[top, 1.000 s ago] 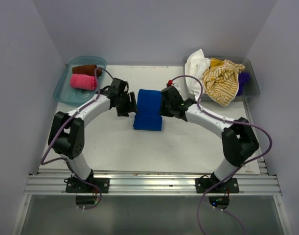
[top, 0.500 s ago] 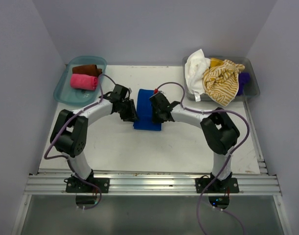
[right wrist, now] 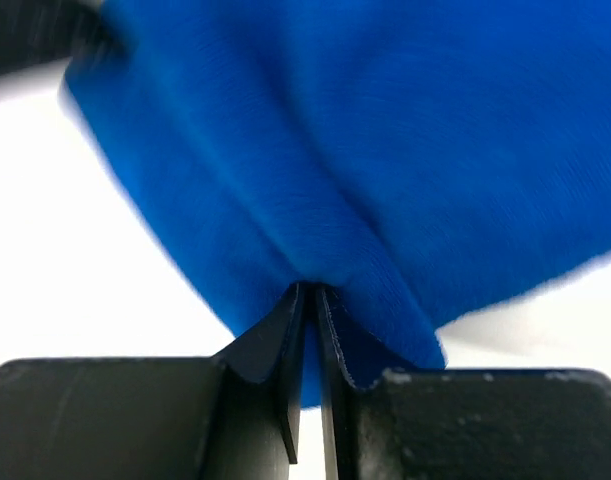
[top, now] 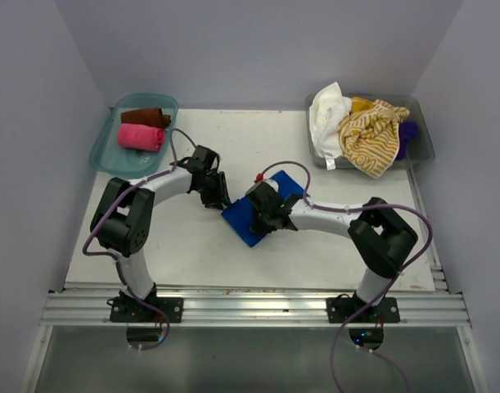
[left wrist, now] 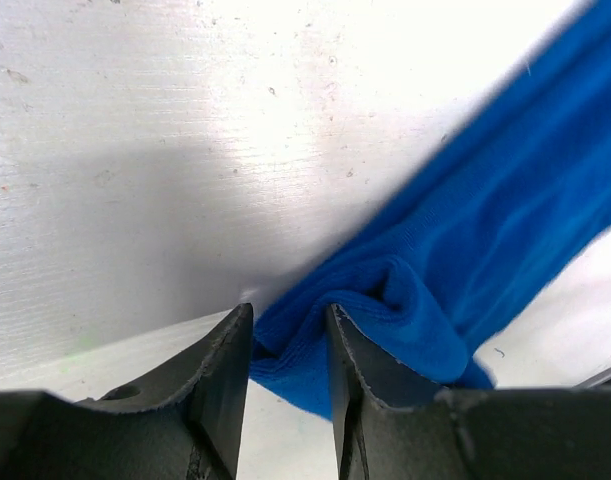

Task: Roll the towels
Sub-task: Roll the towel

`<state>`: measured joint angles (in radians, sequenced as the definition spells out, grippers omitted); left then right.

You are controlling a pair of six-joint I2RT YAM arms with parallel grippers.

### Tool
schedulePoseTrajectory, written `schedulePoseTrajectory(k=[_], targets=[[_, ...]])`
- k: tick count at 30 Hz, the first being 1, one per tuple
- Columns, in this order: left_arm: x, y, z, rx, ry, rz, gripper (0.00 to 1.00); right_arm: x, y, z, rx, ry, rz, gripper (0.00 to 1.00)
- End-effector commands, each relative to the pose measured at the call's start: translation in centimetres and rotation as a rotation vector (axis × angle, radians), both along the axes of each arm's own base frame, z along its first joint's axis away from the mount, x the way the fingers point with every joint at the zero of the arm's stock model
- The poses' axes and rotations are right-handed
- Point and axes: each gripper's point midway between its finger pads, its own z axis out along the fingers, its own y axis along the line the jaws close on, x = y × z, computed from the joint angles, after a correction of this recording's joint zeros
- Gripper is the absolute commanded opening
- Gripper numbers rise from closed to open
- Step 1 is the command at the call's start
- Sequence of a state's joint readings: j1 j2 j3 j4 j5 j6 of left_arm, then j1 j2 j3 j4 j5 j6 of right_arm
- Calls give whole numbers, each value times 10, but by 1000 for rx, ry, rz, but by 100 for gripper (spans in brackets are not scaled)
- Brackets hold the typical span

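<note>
A royal blue towel [top: 240, 221] lies folded and skewed like a diamond on the white table, mid-view. My left gripper [top: 221, 199] is at its left corner. In the left wrist view the jaws [left wrist: 290, 312] stand narrowly apart with a bunched fold of the blue towel [left wrist: 505, 220] between them. My right gripper [top: 262, 217] sits over the towel's middle. In the right wrist view it [right wrist: 308, 290] is shut, pinching a ridge of the blue towel [right wrist: 385, 130].
A teal tray [top: 102, 155] at the back left holds a rolled pink towel [top: 140, 136] and a rolled brown towel [top: 145, 117]. A clear bin [top: 421, 147] at the back right holds loose white [top: 327, 110], yellow-striped [top: 371, 135] and purple [top: 407, 135] towels.
Both grippers closed in on the towel's sides. The right gripper then moved toward the near side, and the towel turned from square to a diamond. The left gripper barely shifted.
</note>
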<state>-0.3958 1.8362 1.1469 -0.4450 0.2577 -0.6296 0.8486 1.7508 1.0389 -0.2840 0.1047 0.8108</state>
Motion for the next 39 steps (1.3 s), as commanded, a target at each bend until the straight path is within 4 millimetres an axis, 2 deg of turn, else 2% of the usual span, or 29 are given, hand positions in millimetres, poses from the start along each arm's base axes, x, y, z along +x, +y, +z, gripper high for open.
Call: schedulePoseTrajectory(k=[1, 3, 4, 5, 6, 7, 8, 10, 12, 14, 17, 18, 19, 20, 25, 26, 30, 37, 38, 39], targets=[[3, 0, 1, 8, -46, -38, 39, -34, 6, 8, 11, 41, -28, 14], [2, 2, 8, 12, -55, -39, 39, -32, 6, 24, 15, -11, -26, 18], [1, 4, 10, 20, -58, -45, 41, -28, 4, 37, 5, -58, -21, 23], [0, 4, 14, 20, -62, -48, 42, -28, -2, 35, -23, -64, -13, 26], [2, 4, 23, 18, -84, -51, 43, -25, 1, 51, -11, -100, 0, 29], [2, 6, 28, 23, -92, -58, 45, -25, -2, 57, -35, -120, 31, 38], [3, 7, 34, 29, -104, -58, 47, -21, 1, 68, -34, -149, 47, 42], [8, 13, 47, 63, -143, -59, 50, -24, -2, 74, -84, -169, 109, 51], [12, 20, 53, 101, -165, -51, 53, -23, 3, 82, -114, -202, 152, 54], [14, 23, 59, 112, -171, -54, 53, -25, 4, 80, -170, -219, 214, 54], [14, 27, 64, 111, -174, -40, 53, -29, 21, 86, -227, -282, 312, 55], [15, 32, 66, 119, -179, -25, 53, -37, 29, 85, -247, -298, 357, 55], [13, 36, 65, 131, -172, -16, 53, -36, 30, 76, -309, -317, 406, 55], [15, 42, 66, 146, -174, 4, 52, -41, 40, 79, -325, -347, 440, 55], [13, 78, 67, 203, -169, 82, 52, -38, 52, 64, -431, -416, 507, 56], [14, 87, 67, 203, -165, 106, 53, -37, 53, 58, -450, -416, 517, 56], [7, 102, 64, 199, -151, 155, 53, -34, 56, 34, -501, -407, 546, 56], [-6, 99, 53, 174, -122, 155, 53, -39, 52, -5, -524, -363, 554, 55], [-8, 96, 52, 158, -116, 152, 53, -42, 46, -13, -535, -350, 550, 54], [-12, 94, 48, 145, -104, 156, 53, -39, 45, -16, -542, -365, 522, 47]])
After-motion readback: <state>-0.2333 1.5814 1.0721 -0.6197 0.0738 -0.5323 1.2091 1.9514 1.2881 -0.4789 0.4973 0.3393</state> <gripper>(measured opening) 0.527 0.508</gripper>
